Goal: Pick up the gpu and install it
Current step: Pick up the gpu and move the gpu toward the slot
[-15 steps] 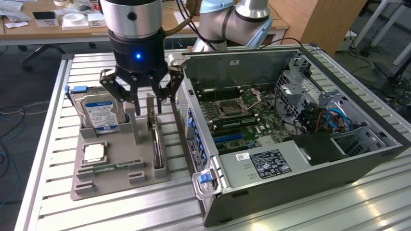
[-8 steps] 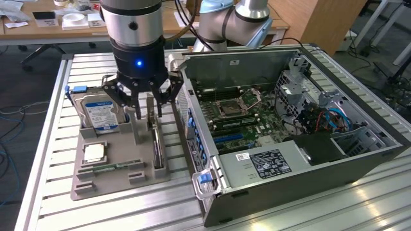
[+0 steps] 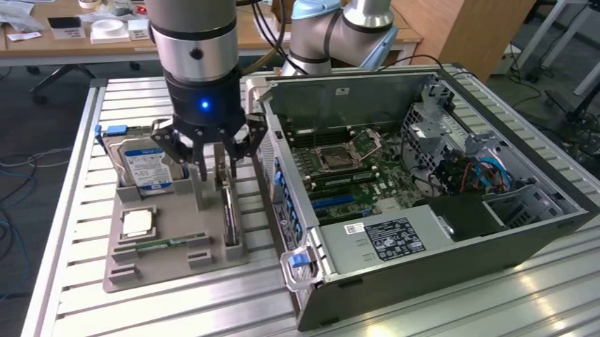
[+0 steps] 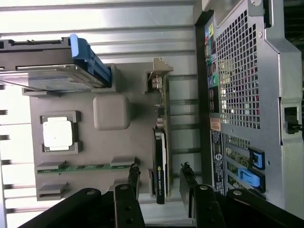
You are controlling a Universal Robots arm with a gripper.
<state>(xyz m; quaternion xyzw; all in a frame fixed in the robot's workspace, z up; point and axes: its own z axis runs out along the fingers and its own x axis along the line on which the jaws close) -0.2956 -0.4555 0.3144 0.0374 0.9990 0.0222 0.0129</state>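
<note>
Claw (image 3: 218, 165): released. Its two fingers (image 4: 134, 178) stand well apart, one on each side of the gpu (image 3: 229, 210). The wrist view shows a gap between each finger and the card, so nothing is held.

Task item: the one gpu stands on edge in a slot of the grey holder tray (image 3: 178, 270), directly under the claw. In the wrist view the card (image 4: 159, 142) lies between the fingers at its black cooler end, and its silver bracket is at the end far from the claw (image 4: 160, 168).

Count of other items:
- One hard drive (image 3: 145, 165), blue-labelled, stands upright in the same tray, beside the claw on the side away from the computer case (image 3: 422, 210).
- One square processor chip (image 3: 138, 223) lies flat in a tray pocket, below the claw and on that same side.
- One narrow RAM stick (image 3: 168, 243) sits in a tray slot near the chip.
- One computer case lies open on its side, just beside the tray on the claw's other side, with its motherboard exposed.

The tray and the case both rest on the slatted metal tabletop (image 3: 84, 140).
</note>
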